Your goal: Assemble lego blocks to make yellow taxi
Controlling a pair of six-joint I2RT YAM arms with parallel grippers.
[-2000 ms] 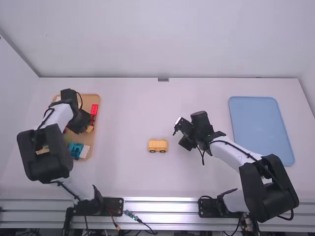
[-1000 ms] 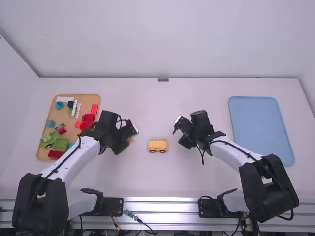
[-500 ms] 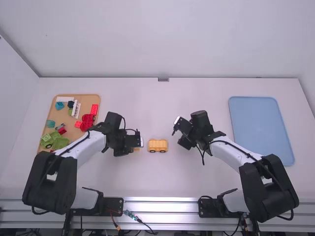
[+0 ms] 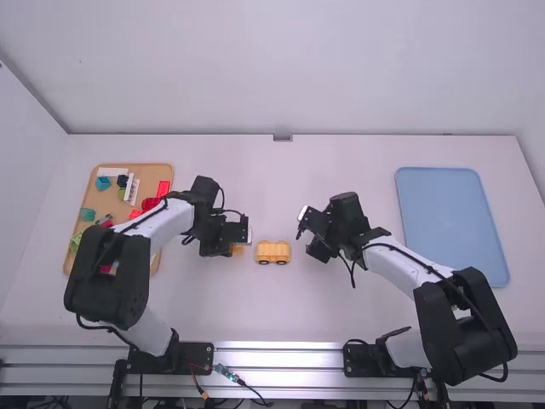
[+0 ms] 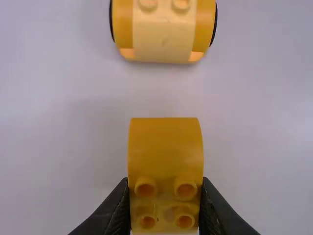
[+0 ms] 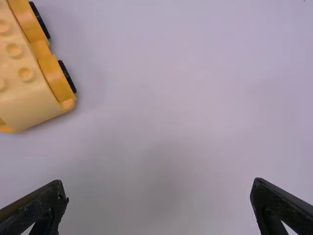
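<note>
With twelve o'clock pointing away from the robot in the high view, the yellow wheeled body stands upright on the white table, studs up. At its nine o'clock, just beside it and apart, the left gripper pinches a curved yellow block between its fingertips; the block's studs face the wrist camera. Toward two or three o'clock from the body, near it, the right gripper has its fingers spread wide, with nothing between them. Well apart, between nine and ten o'clock, a tan tray holds red, green, white and teal blocks; between two and three lies a blue tray
</note>
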